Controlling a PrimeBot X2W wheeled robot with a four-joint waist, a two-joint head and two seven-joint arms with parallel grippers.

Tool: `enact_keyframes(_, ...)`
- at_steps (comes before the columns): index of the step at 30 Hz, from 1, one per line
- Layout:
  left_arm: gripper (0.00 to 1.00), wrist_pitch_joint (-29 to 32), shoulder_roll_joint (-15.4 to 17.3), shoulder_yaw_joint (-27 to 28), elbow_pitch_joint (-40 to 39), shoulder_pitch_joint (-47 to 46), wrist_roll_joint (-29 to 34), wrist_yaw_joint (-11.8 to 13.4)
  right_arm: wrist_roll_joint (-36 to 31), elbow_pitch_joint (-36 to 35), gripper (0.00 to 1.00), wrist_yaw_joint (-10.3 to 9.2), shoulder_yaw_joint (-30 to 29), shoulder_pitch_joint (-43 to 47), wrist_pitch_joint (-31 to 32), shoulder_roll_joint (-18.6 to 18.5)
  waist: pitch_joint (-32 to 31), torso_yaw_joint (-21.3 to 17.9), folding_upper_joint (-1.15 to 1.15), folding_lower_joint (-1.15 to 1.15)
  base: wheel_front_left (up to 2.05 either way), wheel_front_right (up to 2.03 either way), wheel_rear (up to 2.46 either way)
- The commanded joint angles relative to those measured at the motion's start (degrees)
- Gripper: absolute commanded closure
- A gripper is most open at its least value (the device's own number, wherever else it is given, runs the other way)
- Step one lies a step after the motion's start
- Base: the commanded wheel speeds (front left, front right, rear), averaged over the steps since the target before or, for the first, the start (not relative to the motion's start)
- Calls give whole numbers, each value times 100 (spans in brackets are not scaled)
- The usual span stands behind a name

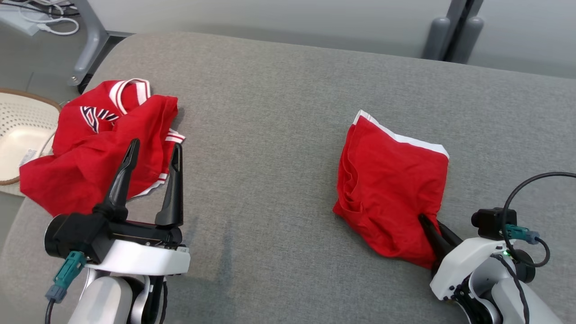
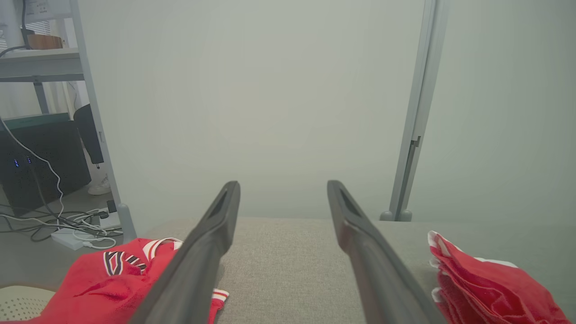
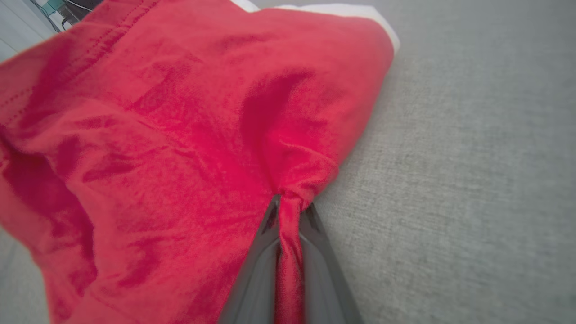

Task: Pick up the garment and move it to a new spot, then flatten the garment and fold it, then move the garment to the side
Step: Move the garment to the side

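A folded red garment (image 1: 391, 180) with a white band along its far edge lies on the right part of the grey padded surface (image 1: 279, 112). My right gripper (image 1: 429, 225) is shut on its near corner. In the right wrist view a pinch of red cloth (image 3: 288, 252) runs between the closed fingers of my right gripper (image 3: 290, 202). The folded garment's edge also shows in the left wrist view (image 2: 486, 288). My left gripper (image 1: 155, 146) stands open with nothing in it, over the near edge of a second, crumpled red garment (image 1: 90, 148) with white and navy trim.
A pale perforated basket (image 1: 18, 130) sits off the surface's left edge. A grey metal leg (image 1: 87, 45) and cables (image 2: 67, 225) are at the far left, and grey posts (image 1: 450, 40) stand behind on the right. Bare padding lies between the two garments.
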Motion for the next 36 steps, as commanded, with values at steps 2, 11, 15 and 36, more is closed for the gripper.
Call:
enact_keyframes(2, 0, -22, 34, 70, -28, 68, 61, -21, 58, -46, 100, -2, 121, 90, 10, -143, -33, -271, 0, 0, 0, 0, 0)
enact_keyframes(11, 0, -12, 174, 129, -156, 128, 120, -43, 171, -502, 100, -1, 669, 77, 76, -459, 82, -1372, 0, 0, 0, 0, 0)
enact_keyframes(15, 0, 61, 232, 123, -230, 26, 128, -44, 177, -642, 100, -1, 895, -115, 59, -567, 242, -1868, 0, 0, 0, 0, 0)
enact_keyframes(36, 0, 765, 851, -82, -1015, -773, 495, -241, -324, 0, 100, -1, 2143, -2310, -264, -2257, 1818, -3535, 0, 0, 0, 0, 0)
